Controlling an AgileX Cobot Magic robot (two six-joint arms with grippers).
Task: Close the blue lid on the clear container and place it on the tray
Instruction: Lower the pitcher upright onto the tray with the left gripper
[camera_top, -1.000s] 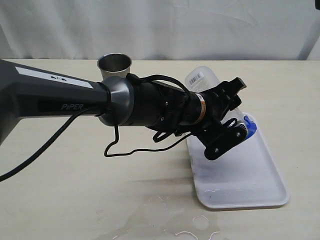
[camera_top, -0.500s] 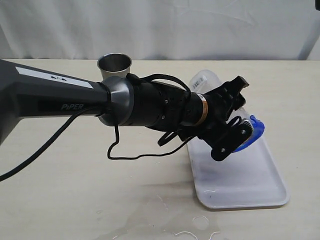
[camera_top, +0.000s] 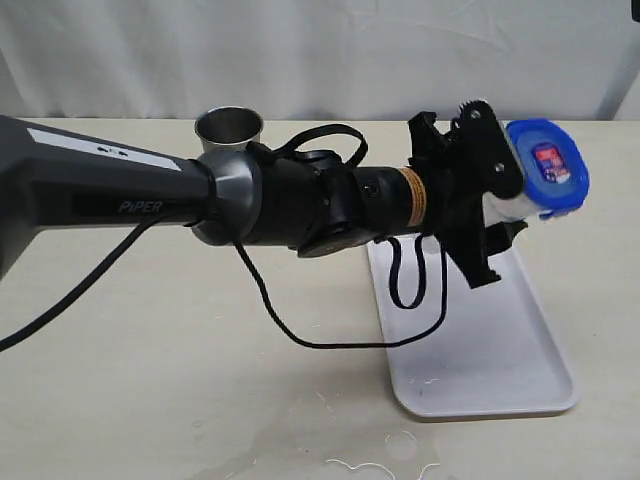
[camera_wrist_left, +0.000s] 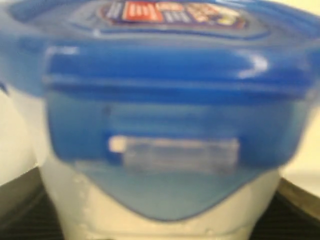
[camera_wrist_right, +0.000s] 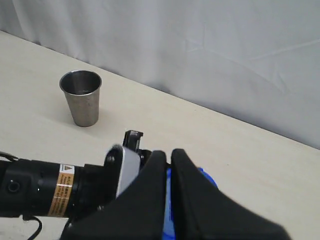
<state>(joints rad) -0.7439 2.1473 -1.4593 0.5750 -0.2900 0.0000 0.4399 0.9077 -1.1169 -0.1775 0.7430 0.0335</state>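
Observation:
The blue lid (camera_top: 545, 165) sits on the clear container (camera_top: 503, 207), and my left gripper (camera_top: 492, 195) is shut on the container's body just under the lid. The container is held in the air above the far end of the white tray (camera_top: 480, 350), with the lid's labelled top tilted toward the camera. The left wrist view is filled by the lid (camera_wrist_left: 170, 75) and the pale container wall (camera_wrist_left: 150, 222) below it. My right gripper (camera_wrist_right: 169, 161) is nearly shut and empty, clear of the lid (camera_wrist_right: 207, 181). It does not show in the exterior view.
A steel cup (camera_top: 229, 130) stands at the back of the table behind my left arm, also visible as the steel cup (camera_wrist_right: 81, 97) in the right wrist view. A black cable loops under the wrist. A water puddle (camera_top: 340, 445) lies near the front edge.
My left wrist has rolled and lifted: the container went from lying low over the tray to being held high, and the lid now shows its top.

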